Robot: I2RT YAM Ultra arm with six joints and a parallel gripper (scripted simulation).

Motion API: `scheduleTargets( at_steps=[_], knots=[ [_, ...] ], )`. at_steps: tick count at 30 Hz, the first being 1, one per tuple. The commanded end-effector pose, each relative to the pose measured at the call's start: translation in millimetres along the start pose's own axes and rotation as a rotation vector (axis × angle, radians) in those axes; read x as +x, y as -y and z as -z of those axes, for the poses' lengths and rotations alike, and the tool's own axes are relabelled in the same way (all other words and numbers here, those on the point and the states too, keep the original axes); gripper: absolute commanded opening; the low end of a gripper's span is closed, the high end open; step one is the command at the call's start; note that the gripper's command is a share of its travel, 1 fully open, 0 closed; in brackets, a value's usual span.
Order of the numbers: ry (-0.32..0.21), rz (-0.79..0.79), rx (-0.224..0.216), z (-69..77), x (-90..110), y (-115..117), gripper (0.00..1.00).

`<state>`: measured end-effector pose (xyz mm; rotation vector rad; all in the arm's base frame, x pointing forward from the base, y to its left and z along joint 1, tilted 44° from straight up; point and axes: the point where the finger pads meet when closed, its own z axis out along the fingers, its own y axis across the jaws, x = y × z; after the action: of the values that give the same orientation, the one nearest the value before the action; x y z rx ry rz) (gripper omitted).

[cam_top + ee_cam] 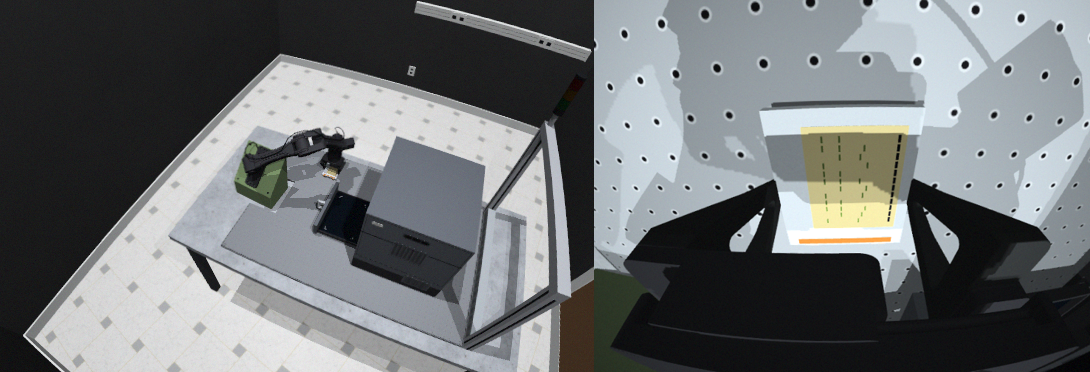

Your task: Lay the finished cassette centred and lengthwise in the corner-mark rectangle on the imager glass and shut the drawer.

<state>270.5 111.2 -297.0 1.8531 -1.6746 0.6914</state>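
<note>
The finished cassette FINISHED (842, 176) (330, 173) is a white plate with a yellow gel window, green and black dashed lanes and an orange bar at its near end. My gripper (843, 187) (331, 170) is shut on it, one black finger against each long side. It sits over the perforated table top, behind the imager's drawer. The gel imager IM (425, 200) is a grey box at the right of the table. Its drawer (345, 215) stands pulled out to the left, with dark glass showing. The corner marks are too small to make out.
A green block (260, 181) holding the arm's base stands at the left of the table. A grey mat (280, 240) lies in front of the drawer. A metal frame (552, 210) rises at the table's right end.
</note>
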Motion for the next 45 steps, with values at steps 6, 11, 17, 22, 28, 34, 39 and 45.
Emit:
scheduleTargets(
  at_steps=[6, 11, 17, 22, 28, 34, 39, 45],
  knots=[
    [0.034, -0.007, 0.029, 34.0, -9, 9, 0.0],
    [0.034, -0.007, 0.029, 39.4, -9, 9, 0.0],
    [0.035, -0.007, 0.029, 46.1, -9, 9, 0.0],
    [0.035, -0.007, 0.028, 52.9, -9, 8, 0.0],
    [0.035, -0.007, 0.028, 59.6, -9, 8, 0.0],
    [0.035, -0.006, 0.028, 66.4, -9, 8, 0.0],
    [0.035, -0.006, 0.028, 73.1, -9, 7, 0.0],
    [0.036, -0.006, 0.028, 79.9, -9, 7, 0.0]
  ],
)
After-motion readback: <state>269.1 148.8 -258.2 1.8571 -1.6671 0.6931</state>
